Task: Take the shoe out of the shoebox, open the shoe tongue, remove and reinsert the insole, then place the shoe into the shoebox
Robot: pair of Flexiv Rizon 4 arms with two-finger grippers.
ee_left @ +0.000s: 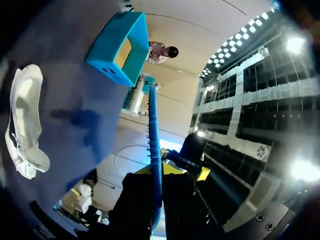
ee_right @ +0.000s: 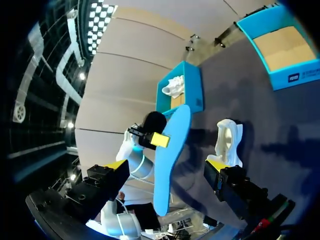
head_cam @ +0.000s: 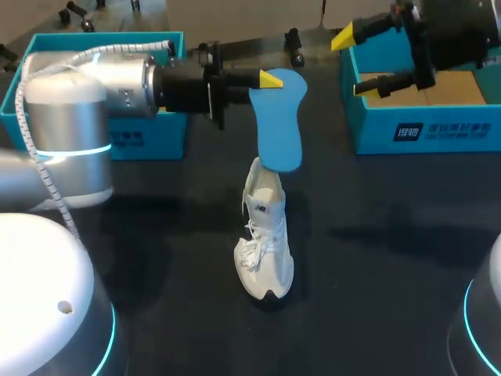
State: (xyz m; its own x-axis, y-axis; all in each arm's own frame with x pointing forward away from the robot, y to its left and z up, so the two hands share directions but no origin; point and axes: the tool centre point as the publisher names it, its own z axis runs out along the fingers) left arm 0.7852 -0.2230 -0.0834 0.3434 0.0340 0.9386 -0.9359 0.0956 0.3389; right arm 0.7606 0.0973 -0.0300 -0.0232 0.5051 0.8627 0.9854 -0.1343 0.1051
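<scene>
Left gripper (head_cam: pixel 270 78), on an arm stretched level from the left, pinches one end of the blue insole (head_cam: pixel 280 125). The insole is held nearly level at the gripper's height, its free end high above the white sneaker (head_cam: pixel 264 235), which stands on the dark table (head_cam: pixel 391 235). Right gripper (head_cam: pixel 354 63) hovers spread wide and empty at the right shoebox's (head_cam: pixel 423 133) rim. Left shoebox (head_cam: pixel 141 141) sits behind the left arm, well apart from the sneaker.

Smooth matt insole (head_cam: pixel 280 117), cardboard shoebox (head_cam: pixel 374 130)
</scene>
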